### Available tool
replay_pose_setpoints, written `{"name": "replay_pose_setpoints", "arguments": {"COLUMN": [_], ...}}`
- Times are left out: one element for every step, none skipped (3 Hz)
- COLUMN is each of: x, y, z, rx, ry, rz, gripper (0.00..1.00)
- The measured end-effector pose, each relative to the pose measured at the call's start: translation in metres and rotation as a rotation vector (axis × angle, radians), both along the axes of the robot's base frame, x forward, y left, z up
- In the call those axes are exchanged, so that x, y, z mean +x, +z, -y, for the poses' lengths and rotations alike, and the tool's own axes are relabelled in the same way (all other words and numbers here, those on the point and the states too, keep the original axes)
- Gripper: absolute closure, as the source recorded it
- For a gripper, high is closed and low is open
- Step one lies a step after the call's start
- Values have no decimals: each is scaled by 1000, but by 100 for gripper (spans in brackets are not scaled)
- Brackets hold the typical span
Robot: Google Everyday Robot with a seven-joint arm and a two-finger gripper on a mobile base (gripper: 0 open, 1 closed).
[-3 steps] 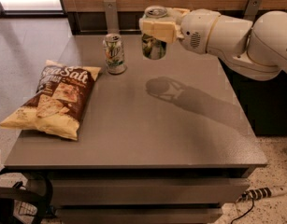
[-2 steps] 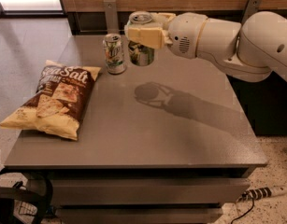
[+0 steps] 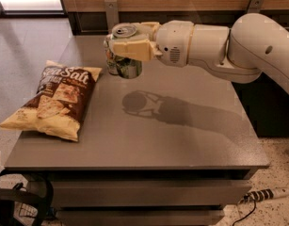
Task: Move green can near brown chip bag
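My gripper (image 3: 129, 48) is shut on the green can (image 3: 129, 66) and holds it upright in the air above the back middle of the grey table (image 3: 181, 140). The can's silver top (image 3: 124, 30) shows above the cream fingers (image 3: 134, 49). Its shadow falls on the table below it. The brown chip bag (image 3: 54, 99), with pale yellow ends and "Sea Salt" lettering, lies flat on the left side of the table, to the left of and nearer than the can.
A whiter can (image 3: 111, 62) stands on the table just behind the held can, mostly hidden by it. A wood-panelled wall runs along the back. A power strip (image 3: 268, 194) lies on the floor at the lower right.
My gripper has carried the green can leftward, from right of the whiter can to in front of it, closer to the chip bag. The bag has not moved.
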State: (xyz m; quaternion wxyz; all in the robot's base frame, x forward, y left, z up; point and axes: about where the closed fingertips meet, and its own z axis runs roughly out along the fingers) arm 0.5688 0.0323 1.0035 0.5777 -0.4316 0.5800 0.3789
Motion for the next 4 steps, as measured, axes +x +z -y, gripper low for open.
{"name": "replay_pose_setpoints", "arguments": {"x": [0, -6, -16, -22], "y": [0, -17, -43, -57], "z": [0, -9, -28, -43], "rx": [0, 17, 41, 49], "ry": [0, -18, -35, -33], "rz": [0, -34, -94, -125], "gripper": [100, 100, 100, 100]}}
